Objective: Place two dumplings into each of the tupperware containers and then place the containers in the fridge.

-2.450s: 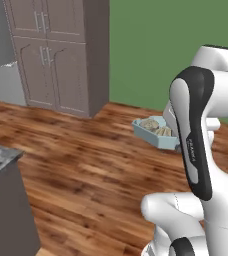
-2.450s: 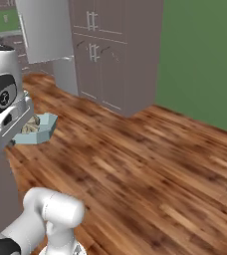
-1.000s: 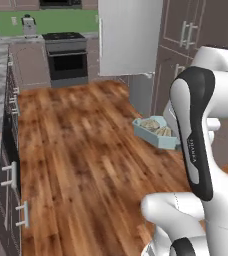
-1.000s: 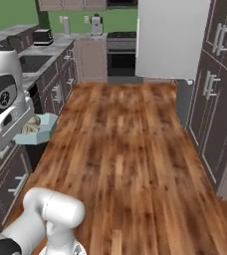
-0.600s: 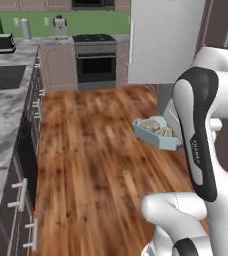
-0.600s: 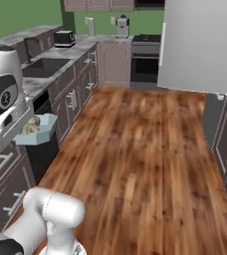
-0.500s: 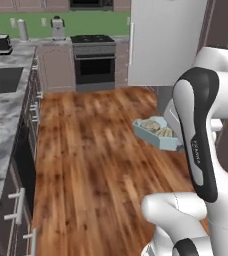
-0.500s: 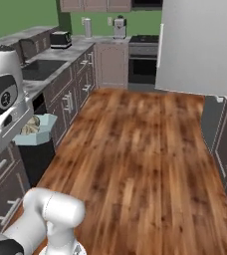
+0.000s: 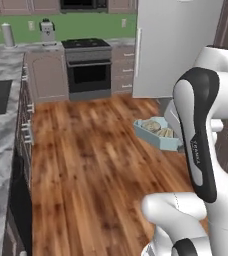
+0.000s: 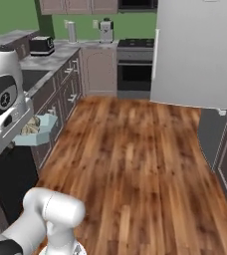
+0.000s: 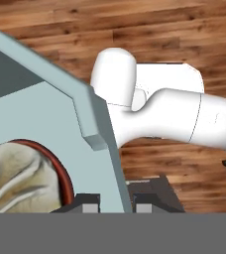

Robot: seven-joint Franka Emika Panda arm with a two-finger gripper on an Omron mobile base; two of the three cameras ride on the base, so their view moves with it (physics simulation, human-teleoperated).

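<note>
A teal container (image 9: pixel 158 134) holding dumplings (image 9: pixel 157 129) is gripped by its rim in the gripper (image 11: pixel 116 201), above wooden floor (image 9: pixel 96 165); the open fridge (image 10: pixel 197 52) is seen beyond, the stove (image 10: pixel 135 62) left of it.

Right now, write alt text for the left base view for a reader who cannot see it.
The white arm carries a teal tupperware container holding dumplings above a wooden kitchen floor. Beyond stand a black oven and the pale fridge.
</note>
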